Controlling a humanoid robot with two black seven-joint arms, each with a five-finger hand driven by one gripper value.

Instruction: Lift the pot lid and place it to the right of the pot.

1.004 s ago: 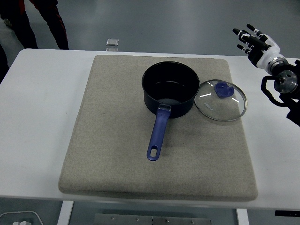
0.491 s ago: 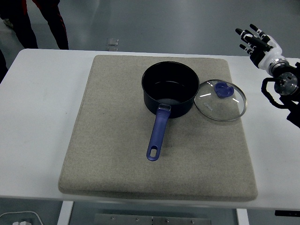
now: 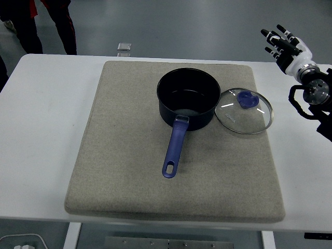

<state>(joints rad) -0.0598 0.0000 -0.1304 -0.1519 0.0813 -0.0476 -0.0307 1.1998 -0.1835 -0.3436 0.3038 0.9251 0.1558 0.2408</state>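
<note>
Lid (image 3: 244, 110) flat right of pot (image 3: 189, 98), knob up; right hand (image 3: 285, 45) released.

A white table (image 3: 41, 129) fills most of the view, its near edge running along the bottom. A large grey-beige mat (image 3: 124, 155) with rounded corners lies on it, covering the middle and reaching close to the near edge. Beyond the far edge is grey floor, where a small pale square object (image 3: 124, 47) lies. At the top left stand a person's legs (image 3: 41, 23) in dark trousers, cut off by the frame
</note>
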